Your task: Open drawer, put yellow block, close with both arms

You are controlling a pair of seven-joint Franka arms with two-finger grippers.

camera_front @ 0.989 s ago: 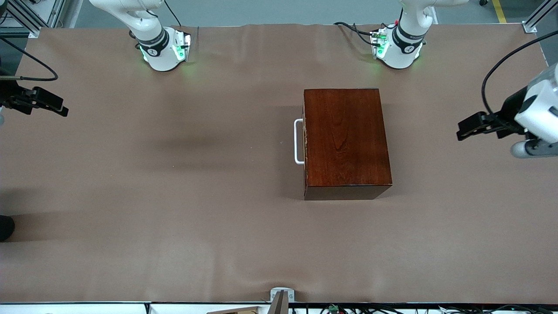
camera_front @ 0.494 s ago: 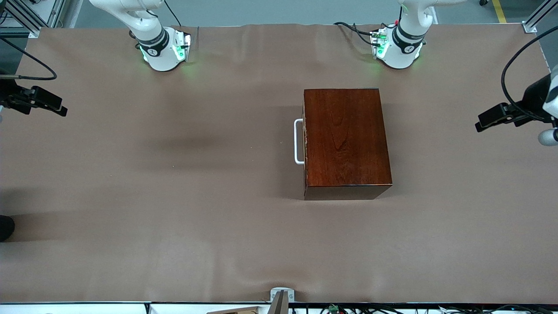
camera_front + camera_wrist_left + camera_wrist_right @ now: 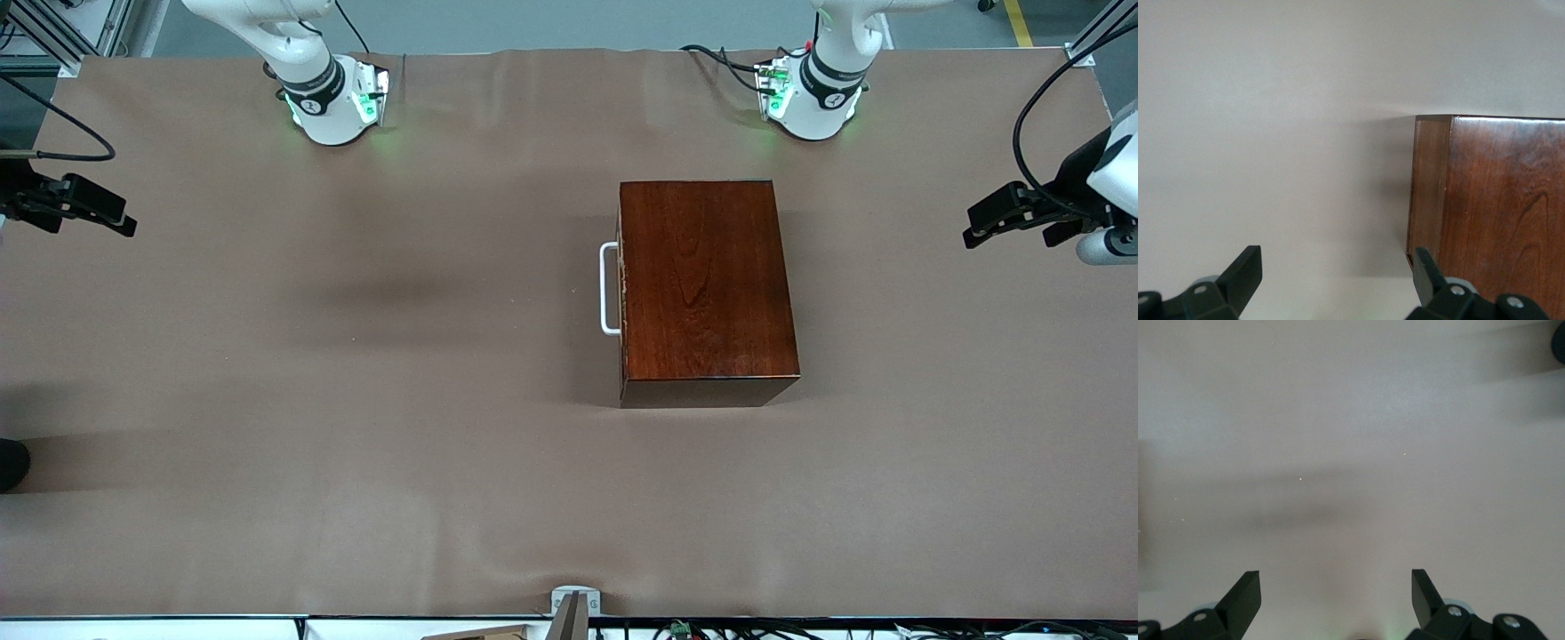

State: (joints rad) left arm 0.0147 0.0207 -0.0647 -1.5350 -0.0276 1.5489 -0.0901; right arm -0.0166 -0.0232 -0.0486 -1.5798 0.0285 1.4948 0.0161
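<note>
The dark mahogany box [image 3: 702,289] stands on the brown table toward the left arm's end. Its drawer is pushed fully in, with only the white U-shaped handle [image 3: 607,289] sticking out toward the right arm's end. The yellow block is out of view. My left gripper [image 3: 978,227] is open and empty in the air over the left arm's end of the table, apart from the box. The left wrist view shows it [image 3: 1336,277] over bare table with a box corner [image 3: 1498,220] beside it. My right gripper [image 3: 124,220] is open and empty over the right arm's end of the table; its wrist view [image 3: 1336,593] shows bare table with a dark round object at the top right corner.
The arm bases [image 3: 333,107] [image 3: 813,98] stand along the table edge farthest from the front camera. A dark object [image 3: 11,462] pokes in at the right arm's end. A metal bracket [image 3: 573,603] sits at the near edge.
My left gripper has drawn back from the box toward the left arm's end of the table, then shifted up the view. The right gripper has barely moved. The box is unchanged.
</note>
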